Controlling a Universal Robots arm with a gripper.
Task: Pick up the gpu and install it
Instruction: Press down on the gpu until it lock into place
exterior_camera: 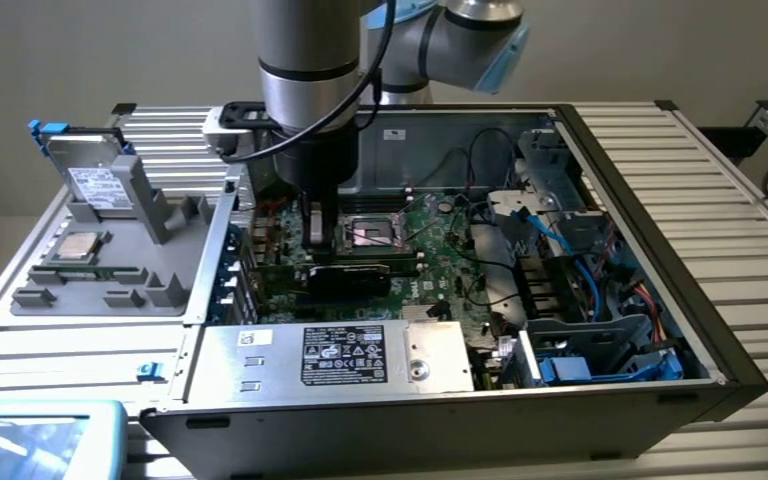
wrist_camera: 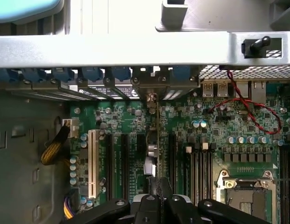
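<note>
Standing gpu [wrist_camera: 152, 140] inside case [exterior_camera: 704, 260]

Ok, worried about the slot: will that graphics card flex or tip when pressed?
Probably stiff: the card stands straight on edge in the gripper. Thin and upright, it might tip sideways if unsupported. Bare circuitry likely fragile.

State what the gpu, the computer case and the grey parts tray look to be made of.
gpu: seen edge-on, green circuit board, probably fibreglass laminate.
computer case: painted or bare sheet metal, dull grey, folded edges.
parts tray: matte grey, moulded slots, likely plastic.
</note>
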